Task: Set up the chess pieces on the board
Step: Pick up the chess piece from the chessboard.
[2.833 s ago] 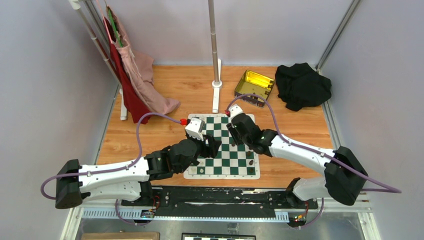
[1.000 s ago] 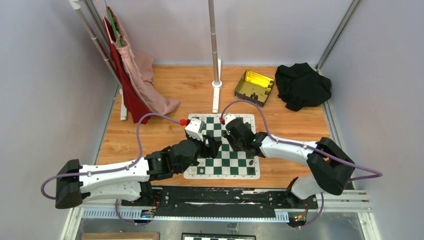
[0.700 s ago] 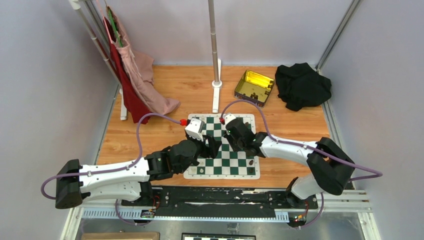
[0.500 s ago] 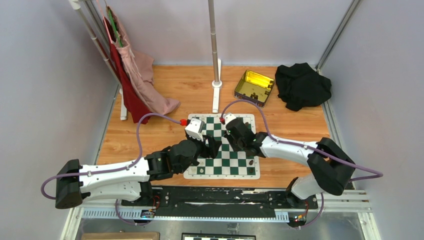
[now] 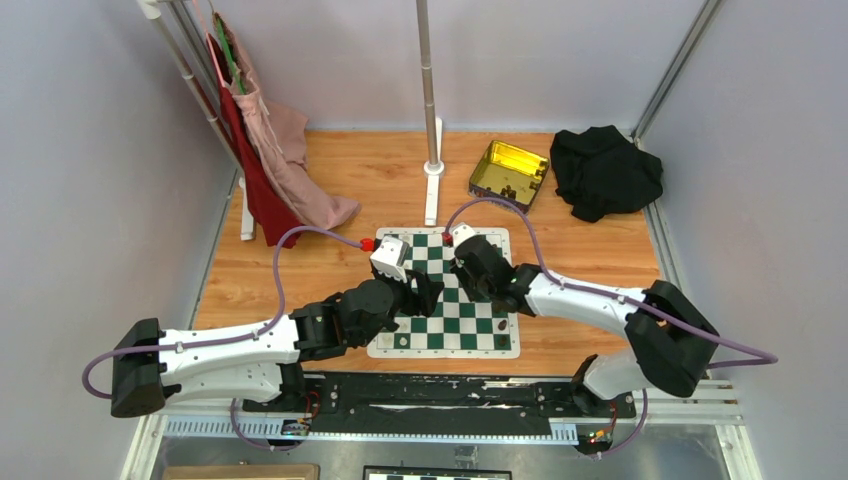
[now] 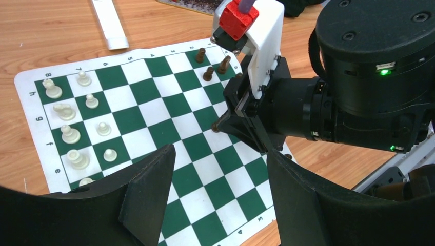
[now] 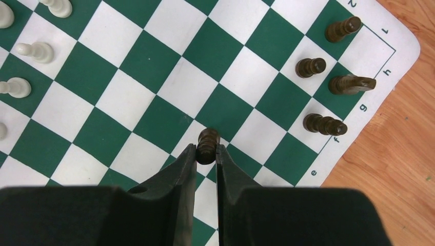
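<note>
The board (image 5: 450,335) of green and white squares lies in front of both arms. My right gripper (image 7: 206,154) is shut on a dark brown chess piece (image 7: 208,144), holding it low over the middle squares (image 7: 154,77). Whether it touches the board I cannot tell. Several other dark pieces (image 7: 310,66) stand near the e–h edge, one (image 7: 351,83) leaning. In the left wrist view the held piece (image 6: 216,125) shows at the right fingertips. My left gripper (image 6: 219,152) hangs open and empty above the board (image 6: 169,107), close to the right gripper.
Cream-white pieces (image 6: 66,134) stand in two rows along the board's opposite edge. A gold tin (image 5: 510,170), a black cloth (image 5: 605,170) and a metal pole (image 5: 430,100) stand behind the board. Pink and red cloths (image 5: 270,160) hang at the back left.
The right arm's elbow has swung outward to the right and its wrist has shifted slightly over the board, still gripping the piece. The left arm has not moved.
</note>
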Action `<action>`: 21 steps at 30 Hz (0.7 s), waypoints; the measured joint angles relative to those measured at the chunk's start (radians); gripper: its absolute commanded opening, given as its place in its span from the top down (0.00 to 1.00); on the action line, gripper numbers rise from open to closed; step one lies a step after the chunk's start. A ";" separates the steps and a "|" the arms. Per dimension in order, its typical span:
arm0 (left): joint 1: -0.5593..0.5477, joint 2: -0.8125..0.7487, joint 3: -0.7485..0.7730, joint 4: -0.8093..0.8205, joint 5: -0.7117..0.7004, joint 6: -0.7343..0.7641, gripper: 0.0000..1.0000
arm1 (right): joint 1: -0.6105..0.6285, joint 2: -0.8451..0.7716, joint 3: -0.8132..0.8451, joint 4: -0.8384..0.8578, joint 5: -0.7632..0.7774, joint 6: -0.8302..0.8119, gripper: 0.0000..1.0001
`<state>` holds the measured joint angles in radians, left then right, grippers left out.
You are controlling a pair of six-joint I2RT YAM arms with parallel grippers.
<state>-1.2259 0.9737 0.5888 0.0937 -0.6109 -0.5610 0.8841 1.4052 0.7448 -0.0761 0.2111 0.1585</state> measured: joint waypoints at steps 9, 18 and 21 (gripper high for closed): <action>0.000 0.000 0.000 0.002 0.000 0.000 0.29 | 0.000 -0.045 0.000 -0.002 0.008 0.000 0.99; 0.000 0.000 0.000 0.002 0.000 0.000 0.27 | -0.005 -0.073 0.000 -0.007 0.010 0.002 1.00; 0.000 0.000 0.000 0.002 0.000 0.000 0.25 | -0.012 -0.080 0.000 -0.007 0.011 0.003 1.00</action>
<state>-1.2259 0.9737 0.5888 0.0956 -0.6109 -0.5610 0.8722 1.3247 0.7448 -0.0834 0.2218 0.1612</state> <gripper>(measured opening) 0.730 0.211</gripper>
